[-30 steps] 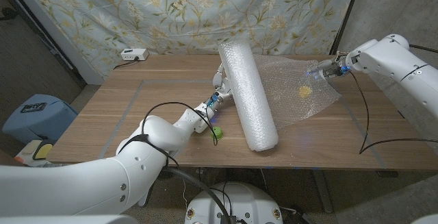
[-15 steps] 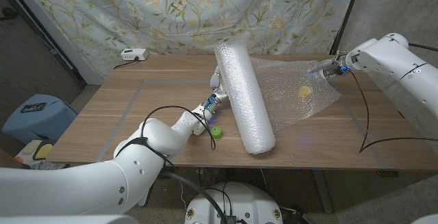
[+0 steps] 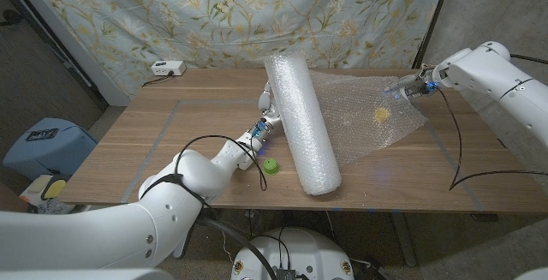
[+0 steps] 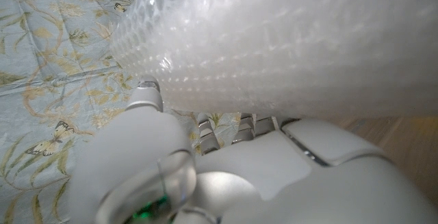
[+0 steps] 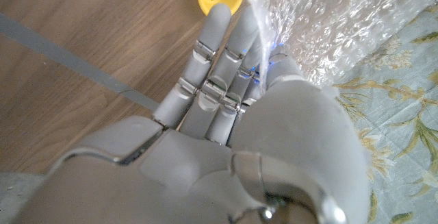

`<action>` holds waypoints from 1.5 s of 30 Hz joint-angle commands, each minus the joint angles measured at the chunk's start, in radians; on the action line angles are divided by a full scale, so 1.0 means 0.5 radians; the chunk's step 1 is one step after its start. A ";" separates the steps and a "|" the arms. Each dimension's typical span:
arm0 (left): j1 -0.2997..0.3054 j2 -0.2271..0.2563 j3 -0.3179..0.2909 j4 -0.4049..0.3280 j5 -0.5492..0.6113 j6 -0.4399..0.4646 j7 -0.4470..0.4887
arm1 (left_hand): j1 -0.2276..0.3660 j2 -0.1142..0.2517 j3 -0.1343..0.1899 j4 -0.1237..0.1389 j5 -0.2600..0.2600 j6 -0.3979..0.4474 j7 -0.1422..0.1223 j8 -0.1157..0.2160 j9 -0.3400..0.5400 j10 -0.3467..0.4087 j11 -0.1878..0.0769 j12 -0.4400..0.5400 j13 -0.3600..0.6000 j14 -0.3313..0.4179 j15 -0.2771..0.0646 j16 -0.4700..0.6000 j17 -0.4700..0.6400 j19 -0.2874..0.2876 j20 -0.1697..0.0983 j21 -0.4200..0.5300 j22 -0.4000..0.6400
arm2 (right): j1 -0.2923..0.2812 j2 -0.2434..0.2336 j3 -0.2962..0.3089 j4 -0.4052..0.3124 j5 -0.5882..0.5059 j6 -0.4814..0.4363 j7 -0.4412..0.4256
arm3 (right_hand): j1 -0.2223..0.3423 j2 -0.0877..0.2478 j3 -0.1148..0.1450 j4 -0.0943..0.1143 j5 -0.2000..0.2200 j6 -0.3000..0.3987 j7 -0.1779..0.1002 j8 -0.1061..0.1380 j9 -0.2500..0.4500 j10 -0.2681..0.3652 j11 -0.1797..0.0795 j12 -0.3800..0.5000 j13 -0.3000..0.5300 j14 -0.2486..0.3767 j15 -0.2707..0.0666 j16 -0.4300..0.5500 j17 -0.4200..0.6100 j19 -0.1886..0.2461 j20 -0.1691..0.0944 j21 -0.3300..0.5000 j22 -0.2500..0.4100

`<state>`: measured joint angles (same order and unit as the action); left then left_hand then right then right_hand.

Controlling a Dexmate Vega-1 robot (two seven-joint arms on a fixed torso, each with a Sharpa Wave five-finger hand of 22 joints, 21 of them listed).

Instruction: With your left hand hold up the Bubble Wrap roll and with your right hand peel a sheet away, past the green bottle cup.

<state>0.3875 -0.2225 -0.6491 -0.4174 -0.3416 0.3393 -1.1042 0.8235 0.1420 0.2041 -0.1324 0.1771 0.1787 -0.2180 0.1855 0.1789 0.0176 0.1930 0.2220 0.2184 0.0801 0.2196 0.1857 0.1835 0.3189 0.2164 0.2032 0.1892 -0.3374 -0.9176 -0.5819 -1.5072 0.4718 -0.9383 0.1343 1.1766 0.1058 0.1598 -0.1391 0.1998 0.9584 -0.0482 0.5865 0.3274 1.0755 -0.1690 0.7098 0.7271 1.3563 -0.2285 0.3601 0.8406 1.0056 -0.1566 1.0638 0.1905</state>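
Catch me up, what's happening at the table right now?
The left hand is propping up the big white bubble wrap roll, which leans tilted with its lower end near the wooden table's front edge. The right hand pinches the corner of the clear unrolled sheet, stretched out to the roll's right over a small yellow object. A small green cup sits beside the roll's lower end.
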 commanded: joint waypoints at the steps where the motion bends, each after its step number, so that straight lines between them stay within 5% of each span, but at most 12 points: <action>1: 0.007 0.062 0.059 0.072 -0.085 -0.049 -0.017 | -0.005 0.008 0.018 -0.002 0.004 0.011 -0.004 0.010 0.006 -0.008 0.006 0.011 0.002 -0.009 0.010 0.002 0.006 -0.003 0.001 0.008 0.006 | 0.054 0.045 -0.046 0.070 -0.051 0.025 0.039 | 0.016 0.001 -0.002 0.000 0.009 -0.001 -0.007 0.010 0.009 0.008 -0.008 -0.006 0.005 0.016 -0.001 -0.007 0.007 -0.011 -0.120 0.019 0.003; 45: 0.063 0.219 0.306 0.149 -0.400 -0.099 -0.163 | -0.018 0.007 0.032 -0.008 0.004 0.013 -0.005 0.007 0.006 -0.008 0.004 0.015 0.000 -0.011 0.010 0.004 0.006 -0.013 0.000 0.015 0.006 | 0.127 0.166 -0.125 0.136 -0.111 0.010 0.039 | 0.018 0.003 -0.009 0.000 0.009 -0.005 -0.012 0.012 0.011 0.009 -0.014 -0.016 0.012 0.019 0.000 -0.021 0.017 -0.038 -0.119 0.068 -0.002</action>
<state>0.3911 -0.1215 -0.5211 -0.3449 -0.5088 0.2956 -1.1868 0.8197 0.1459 0.2168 -0.1365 0.1770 0.1786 -0.2179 0.1855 0.1789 0.0176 0.1930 0.2235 0.2185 0.0802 0.2196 0.1858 0.1835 0.3157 0.2197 0.2011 0.1886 -0.2863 -0.8553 -0.6312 -1.4618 0.4240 -0.9484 0.1452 1.1764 0.1055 0.1598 -0.1391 0.2001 0.9584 -0.0482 0.5866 0.3269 1.0778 -0.1661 0.7025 0.7299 1.3563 -0.2284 0.3546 0.8452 0.9882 -0.1533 1.0914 0.1907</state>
